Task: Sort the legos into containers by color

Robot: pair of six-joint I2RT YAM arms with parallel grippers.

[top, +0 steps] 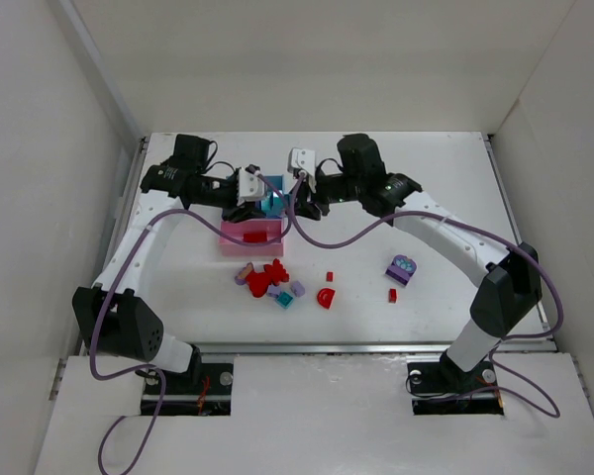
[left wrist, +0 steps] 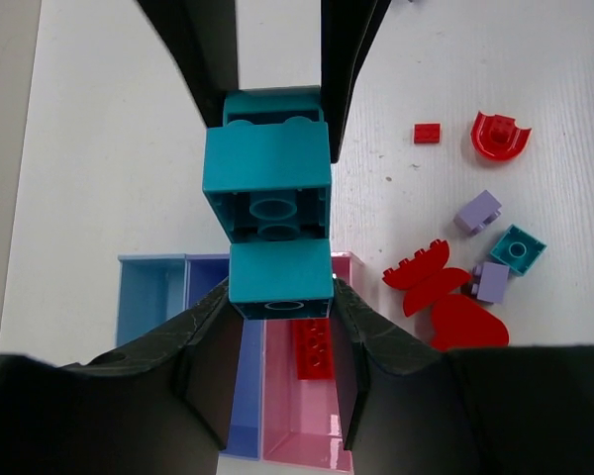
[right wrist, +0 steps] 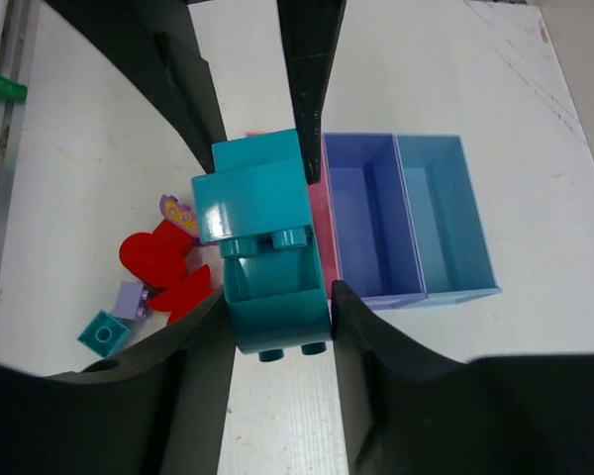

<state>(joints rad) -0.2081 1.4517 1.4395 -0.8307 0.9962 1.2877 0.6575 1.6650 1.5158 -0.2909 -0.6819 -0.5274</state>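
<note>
Left gripper (left wrist: 280,297) and right gripper (right wrist: 277,322) both clamped joined teal bricks (left wrist: 267,188); next likely separate, drop in light blue tray (right wrist: 445,228).

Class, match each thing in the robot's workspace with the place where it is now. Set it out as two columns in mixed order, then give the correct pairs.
Things
1. teal bricks
2. red flat brick
3. red arch piece
4. light blue tray

Places
A. on the bare table
B. between the fingers of both arms
C. at one end of the row, beside the purple-blue tray
D. lying in the pink tray

Pairs: 1-B, 2-D, 3-A, 4-C
</note>
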